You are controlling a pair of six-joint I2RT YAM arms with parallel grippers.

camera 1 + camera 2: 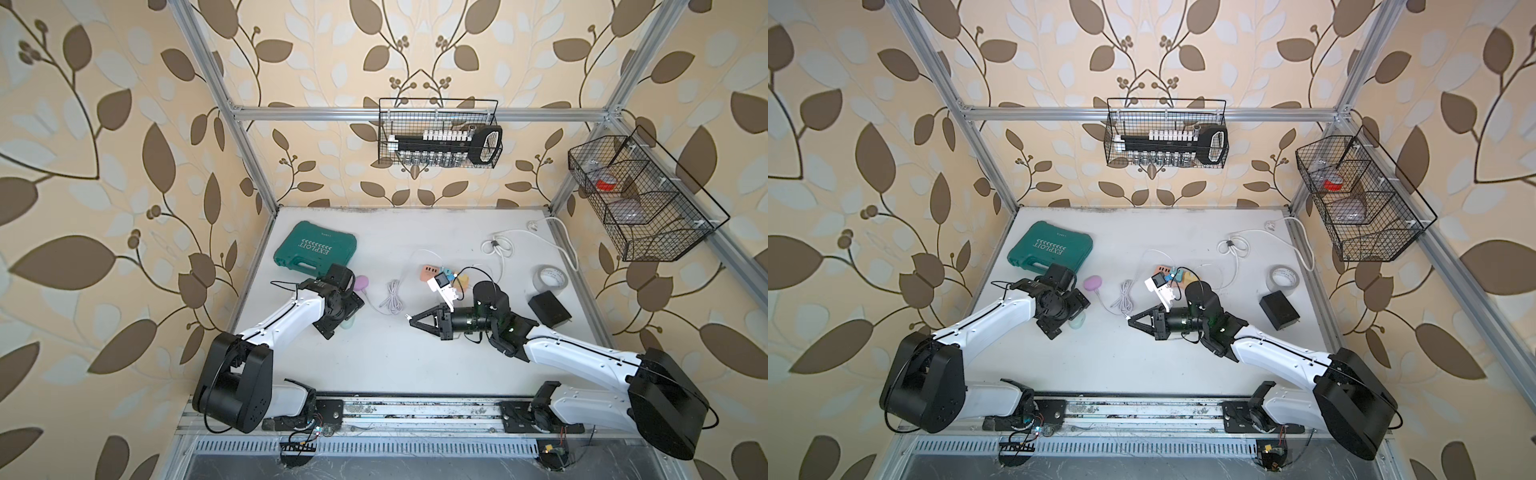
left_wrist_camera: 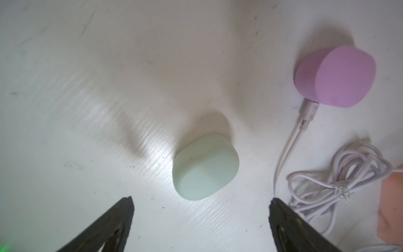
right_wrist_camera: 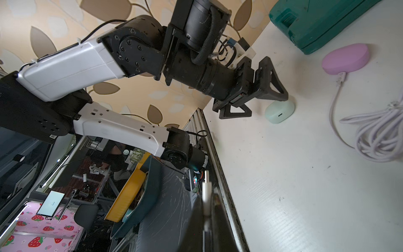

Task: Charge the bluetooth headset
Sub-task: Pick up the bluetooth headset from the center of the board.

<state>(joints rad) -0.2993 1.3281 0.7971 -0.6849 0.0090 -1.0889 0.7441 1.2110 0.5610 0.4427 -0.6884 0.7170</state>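
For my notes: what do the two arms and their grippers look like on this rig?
The left arm and right arm have white shell links between black joint housings, with thin black cables running along them. The left gripper and right gripper are black, with triangular open-frame fingers.
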